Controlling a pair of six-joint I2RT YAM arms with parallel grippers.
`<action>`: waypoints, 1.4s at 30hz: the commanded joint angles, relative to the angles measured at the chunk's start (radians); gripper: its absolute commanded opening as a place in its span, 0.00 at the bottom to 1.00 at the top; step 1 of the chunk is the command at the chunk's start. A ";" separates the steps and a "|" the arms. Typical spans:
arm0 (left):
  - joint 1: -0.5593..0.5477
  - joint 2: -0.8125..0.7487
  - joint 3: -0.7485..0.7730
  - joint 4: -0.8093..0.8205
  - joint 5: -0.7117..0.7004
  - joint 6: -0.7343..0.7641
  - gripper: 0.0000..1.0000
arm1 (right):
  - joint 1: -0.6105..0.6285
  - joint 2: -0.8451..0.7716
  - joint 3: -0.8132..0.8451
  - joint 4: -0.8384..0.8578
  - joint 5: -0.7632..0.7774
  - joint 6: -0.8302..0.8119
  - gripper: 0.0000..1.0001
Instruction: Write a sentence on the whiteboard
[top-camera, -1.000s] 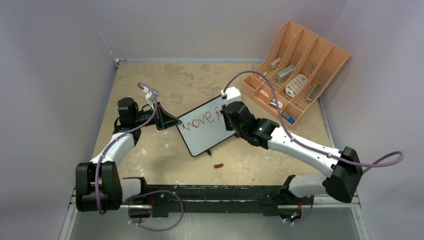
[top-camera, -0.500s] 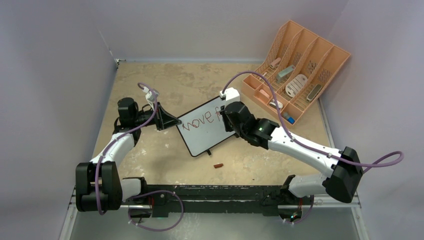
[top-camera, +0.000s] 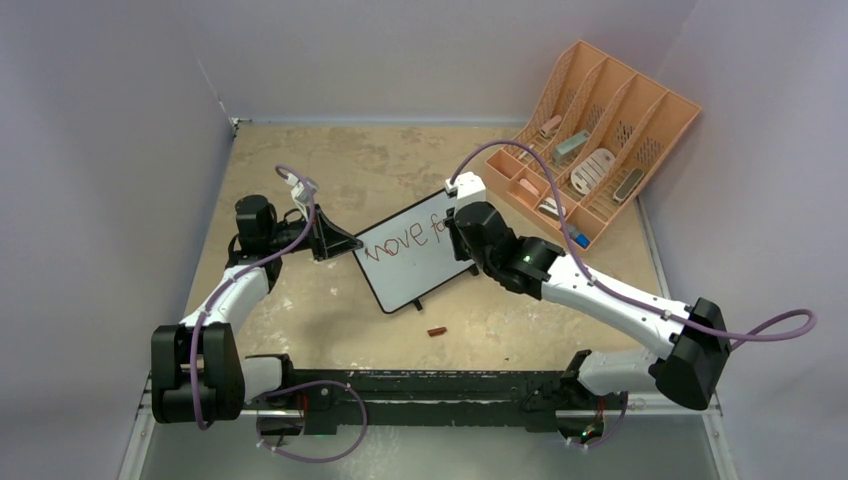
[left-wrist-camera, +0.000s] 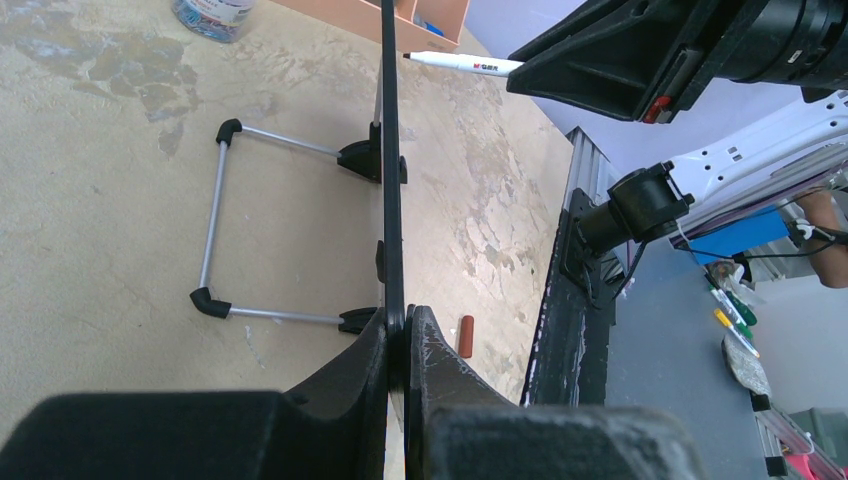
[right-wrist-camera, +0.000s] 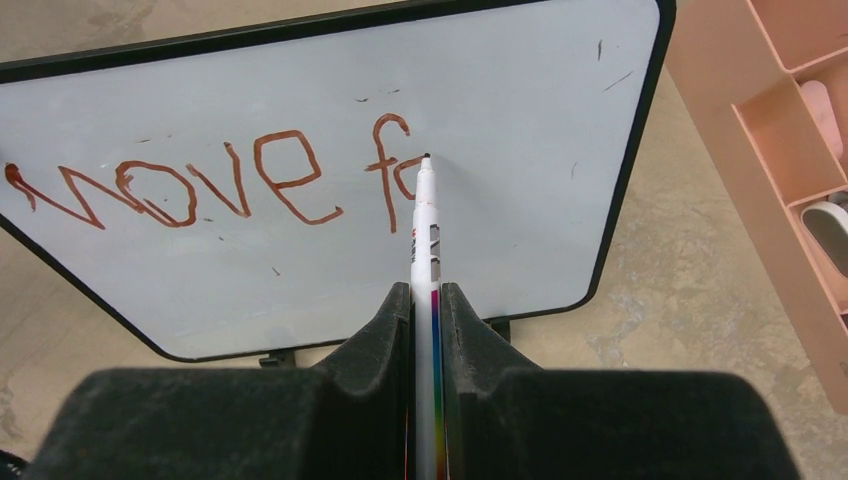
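Nearest the arm bases, a small reddish cap (top-camera: 436, 331) lies loose on the tabletop (top-camera: 330, 300). Beyond it the whiteboard (top-camera: 410, 275) stands on its wire feet at mid-table. The left end effector (left-wrist-camera: 400, 330) is clamped on the board's left edge, and neither has moved over the last second. The right end effector (right-wrist-camera: 427, 295) is closed on the marker (right-wrist-camera: 424, 215), whose tip is at the board surface. That arm has swung its elbow slightly outward and carried the wrist a little rightward. A curved stroke now follows the "f" after "move" (the start of a second word, I would judge). The sentence looks well short of finished. The peach organizer (top-camera: 600, 150) sits at the far right corner, untouched.
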 joint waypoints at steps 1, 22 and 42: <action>-0.009 0.005 0.028 -0.008 0.011 0.047 0.00 | -0.013 -0.028 0.001 0.022 0.036 -0.016 0.00; -0.010 0.008 0.028 -0.008 0.011 0.047 0.00 | -0.022 0.011 0.014 0.047 0.005 -0.024 0.00; -0.009 0.007 0.029 -0.008 0.011 0.048 0.00 | -0.028 0.019 -0.009 0.031 -0.008 -0.017 0.00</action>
